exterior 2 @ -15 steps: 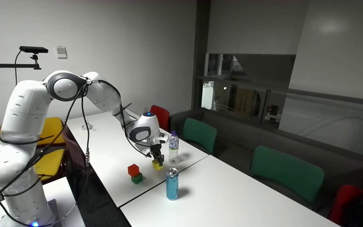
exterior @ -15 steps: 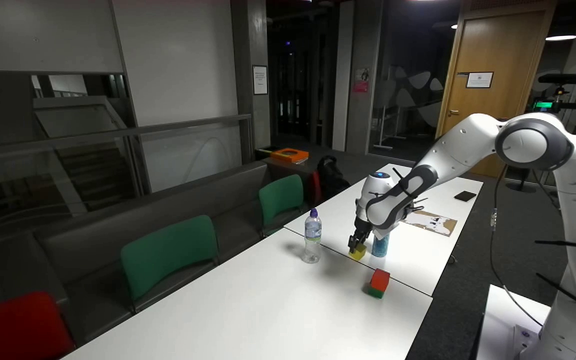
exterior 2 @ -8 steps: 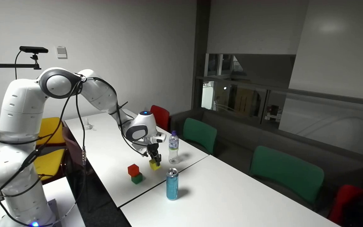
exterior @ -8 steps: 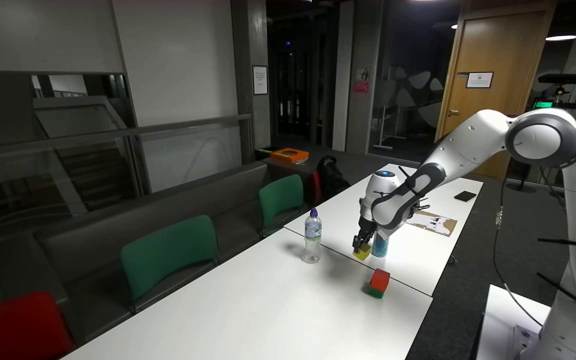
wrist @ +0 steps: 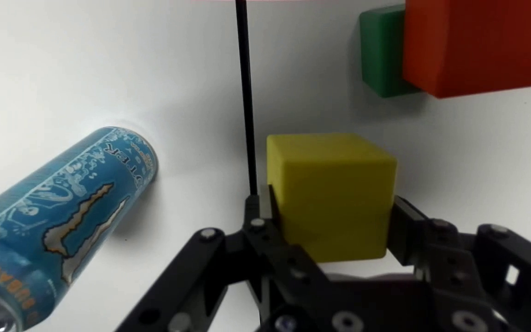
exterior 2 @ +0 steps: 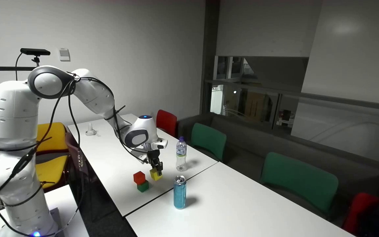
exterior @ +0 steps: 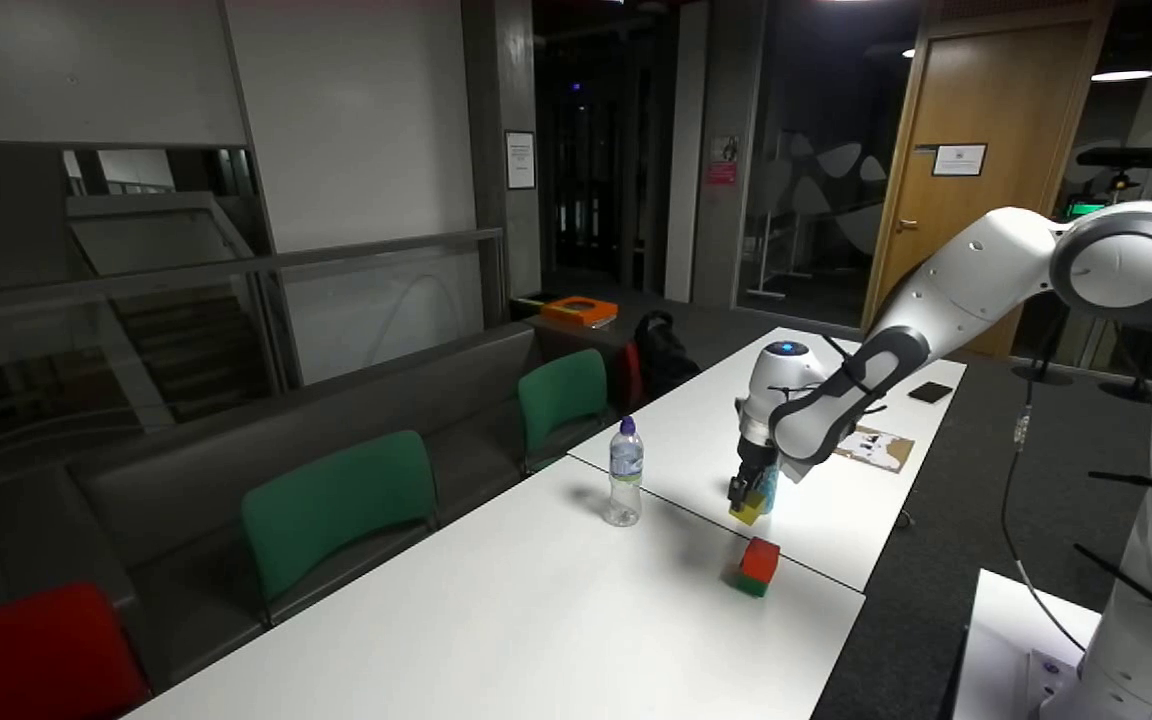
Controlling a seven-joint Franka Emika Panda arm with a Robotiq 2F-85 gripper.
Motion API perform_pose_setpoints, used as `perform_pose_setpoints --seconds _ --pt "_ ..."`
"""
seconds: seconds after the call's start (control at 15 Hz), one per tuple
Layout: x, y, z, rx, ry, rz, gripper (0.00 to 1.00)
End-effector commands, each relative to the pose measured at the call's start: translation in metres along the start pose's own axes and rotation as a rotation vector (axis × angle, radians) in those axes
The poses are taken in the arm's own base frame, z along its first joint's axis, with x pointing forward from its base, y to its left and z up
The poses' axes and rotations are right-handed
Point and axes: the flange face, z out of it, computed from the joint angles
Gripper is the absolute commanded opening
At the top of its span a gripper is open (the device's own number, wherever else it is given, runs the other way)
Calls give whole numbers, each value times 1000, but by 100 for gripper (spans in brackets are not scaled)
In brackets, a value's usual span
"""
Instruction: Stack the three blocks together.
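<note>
Pincer (wrist: 333, 220) grips yellow block (wrist: 332, 198); blue can (exterior 2: 180, 193), bottle (exterior 2: 181, 155) upright; contents unclear.

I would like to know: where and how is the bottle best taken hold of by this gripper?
Probably by the purple cap, from straight above: the bottle stands upright, nothing covers the cap, and it is narrower than the rest, so the jaws should close around it more easily. The gripper must first set down the yellow block it holds.
</note>
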Motion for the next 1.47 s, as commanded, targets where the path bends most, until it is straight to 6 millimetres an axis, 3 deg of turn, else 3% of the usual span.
perform_pose_setpoints --seconds 0.0,0.33,0.53,0.87,1.4 --pt "-19 1 -38 -12 41 -22 32" --pt "-31 -16 -70 18 75 -103 32" --pt "-33 -36 -76 57 62 -191 32" --pt "-38 -59 -76 126 -23 -279 32" --pt "-45 -62 -57 139 -118 -281 32"
